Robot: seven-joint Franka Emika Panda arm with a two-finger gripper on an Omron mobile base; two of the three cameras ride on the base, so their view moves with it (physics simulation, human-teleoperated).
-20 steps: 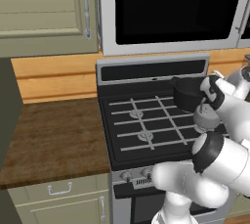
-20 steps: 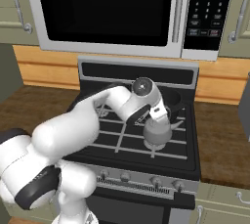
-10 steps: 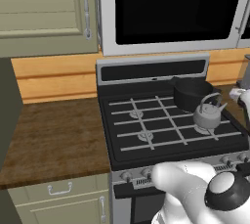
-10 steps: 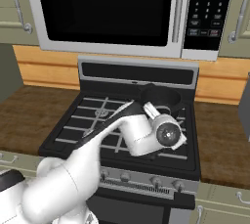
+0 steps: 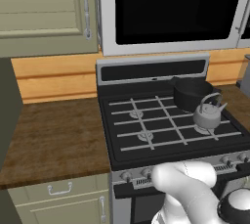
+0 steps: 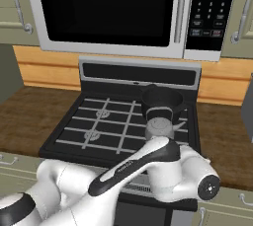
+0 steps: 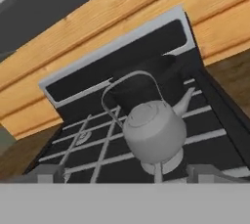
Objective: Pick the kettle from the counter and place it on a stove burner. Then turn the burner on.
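The kettle (image 5: 208, 114) is seen seated on the near right stove burner (image 7: 163, 163), just in front of the black pot (image 5: 191, 92). The jaws are spread wide, nothing held. Risk judged: the burner knobs (image 5: 145, 172) look alike, so the wrong one may be turned.

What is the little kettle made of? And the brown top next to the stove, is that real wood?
The kettle looks like metal: smooth grey, with a soft shine on its round body and a thin wire-like handle. The counter looks like dark brown wood, since grain streaks run across it, though it might be just a wood pattern. The pot behind the kettle is matt black, maybe dark metal.
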